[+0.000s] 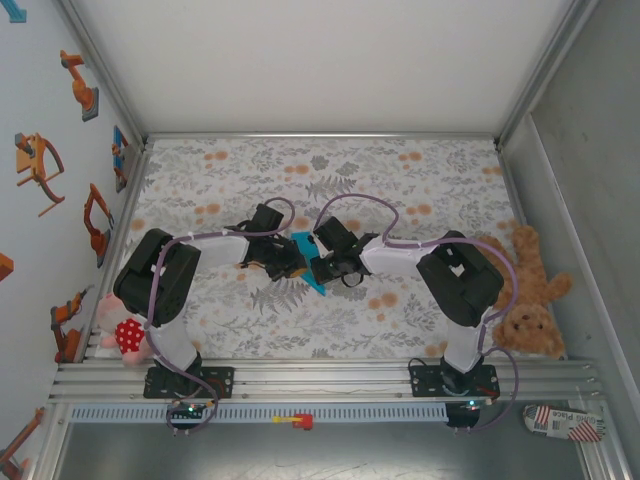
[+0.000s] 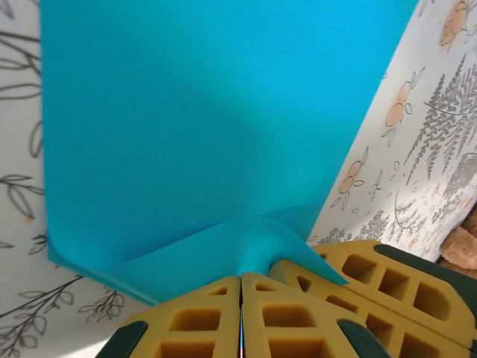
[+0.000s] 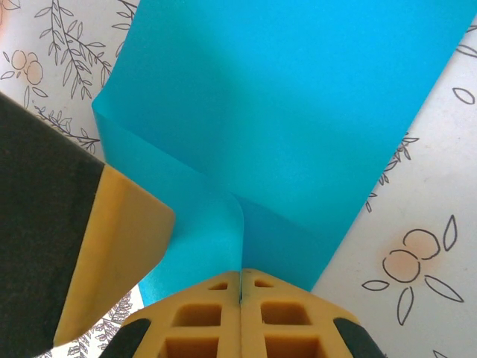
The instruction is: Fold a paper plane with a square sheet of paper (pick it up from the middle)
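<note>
My left hand (image 2: 241,280) and right hand (image 3: 241,272) are both clenched on the square sheet of paper (image 1: 305,256) at mid-surface (image 1: 420,190), from its 9 and 3 o'clock. They pinch so close together that uneven pulls could tear it or skew the crease

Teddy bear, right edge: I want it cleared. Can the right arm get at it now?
Probably not: the right gripper is shut on the blue paper, shared with the left gripper, so it isn't free for the teddy bear.
</note>
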